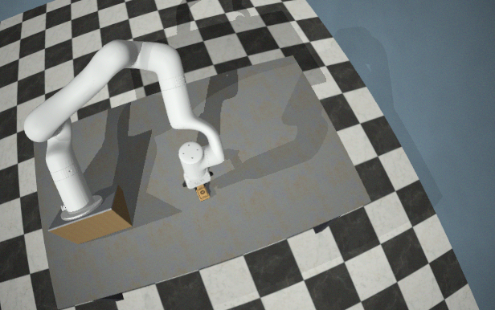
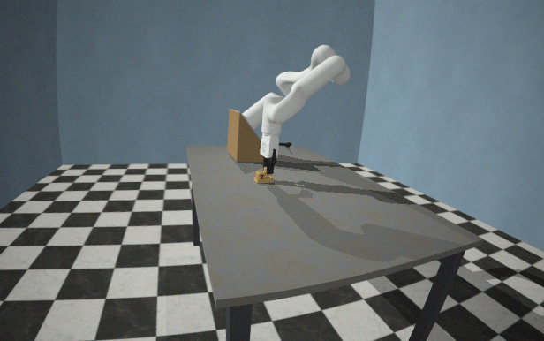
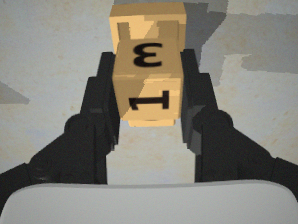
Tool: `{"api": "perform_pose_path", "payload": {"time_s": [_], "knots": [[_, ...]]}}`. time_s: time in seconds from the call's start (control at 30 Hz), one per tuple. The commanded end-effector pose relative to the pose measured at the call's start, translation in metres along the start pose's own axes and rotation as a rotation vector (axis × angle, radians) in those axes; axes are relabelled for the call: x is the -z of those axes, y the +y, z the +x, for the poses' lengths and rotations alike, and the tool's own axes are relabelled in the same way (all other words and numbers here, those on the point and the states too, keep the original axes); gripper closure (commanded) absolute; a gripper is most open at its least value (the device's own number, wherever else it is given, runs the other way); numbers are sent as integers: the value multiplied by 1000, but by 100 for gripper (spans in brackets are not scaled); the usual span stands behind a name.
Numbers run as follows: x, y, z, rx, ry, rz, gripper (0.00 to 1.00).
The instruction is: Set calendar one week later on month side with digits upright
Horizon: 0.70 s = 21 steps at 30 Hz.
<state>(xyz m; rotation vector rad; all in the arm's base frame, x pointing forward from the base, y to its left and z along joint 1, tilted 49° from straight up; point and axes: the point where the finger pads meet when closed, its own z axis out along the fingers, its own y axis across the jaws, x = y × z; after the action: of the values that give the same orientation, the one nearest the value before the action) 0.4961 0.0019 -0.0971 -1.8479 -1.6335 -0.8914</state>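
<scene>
Now clenched on the near cube [image 3: 150,99], gripper [image 3: 149,119] with black fingers flanking its sides, lifting it clear of the tray [image 3: 148,18] on the tabletop [image 3: 53,43], presumably for turning another digit toward the month side, far cube [image 3: 148,52] seated.

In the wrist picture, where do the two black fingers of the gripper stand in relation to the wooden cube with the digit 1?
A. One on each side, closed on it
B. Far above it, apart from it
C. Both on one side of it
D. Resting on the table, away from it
A: in the wrist view the gripper has one finger on each side of the cube with the digit 1, closed on it.
</scene>
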Motion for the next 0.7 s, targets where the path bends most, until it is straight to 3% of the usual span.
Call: {"api": "perform_pose_path", "payload": {"time_s": [0.0, 0.3, 0.67], "knots": [[15, 1, 0, 0, 0, -1, 71], [73, 1, 0, 0, 0, -1, 71], [79, 1, 0, 0, 0, -1, 71]]}}
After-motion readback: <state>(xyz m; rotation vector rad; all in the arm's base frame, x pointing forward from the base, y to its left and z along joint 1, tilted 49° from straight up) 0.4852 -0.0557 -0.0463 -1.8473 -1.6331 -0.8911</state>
